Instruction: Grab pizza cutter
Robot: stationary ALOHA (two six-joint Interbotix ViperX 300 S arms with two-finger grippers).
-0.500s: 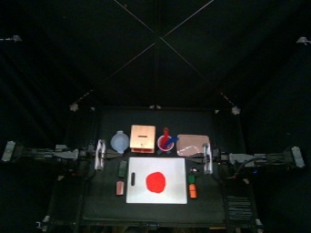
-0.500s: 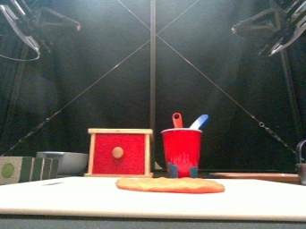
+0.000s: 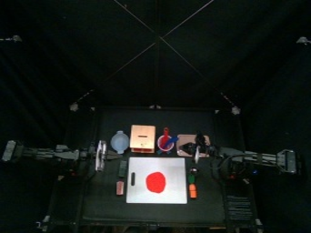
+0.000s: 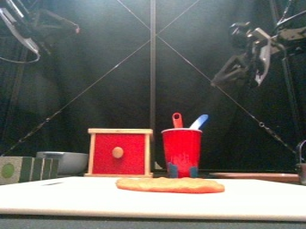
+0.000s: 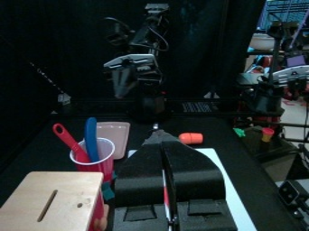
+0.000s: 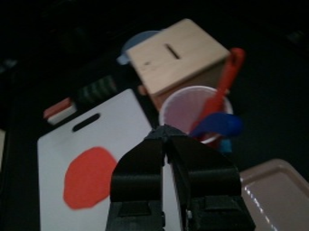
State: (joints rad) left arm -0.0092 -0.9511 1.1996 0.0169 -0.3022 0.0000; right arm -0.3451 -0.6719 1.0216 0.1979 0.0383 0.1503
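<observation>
A red cup (image 3: 166,141) stands at the table's back middle and holds a red handle (image 4: 177,119) and a blue handle (image 4: 199,120). Their working ends are hidden inside the cup (image 4: 183,148), so I cannot tell which is the pizza cutter. My right gripper (image 3: 198,156) hangs high, just right of the cup, jaws together and empty. Its wrist view looks down on the cup (image 6: 191,106), the red handle (image 6: 232,72) and the blue handle (image 6: 219,123). My left gripper (image 3: 100,157) rests shut at the table's left edge; its wrist view shows the cup (image 5: 94,155).
A wooden box with a red front (image 4: 121,152) stands left of the cup. A white cutting board (image 3: 136,193) with a red-topped pizza (image 3: 157,182) lies in front. A pale bowl (image 3: 120,141) is at the back left and a pink tray (image 3: 195,143) at the back right.
My right arm has moved left toward the cup and shows lower and further left in the front view. The left arm and the objects have not moved.
</observation>
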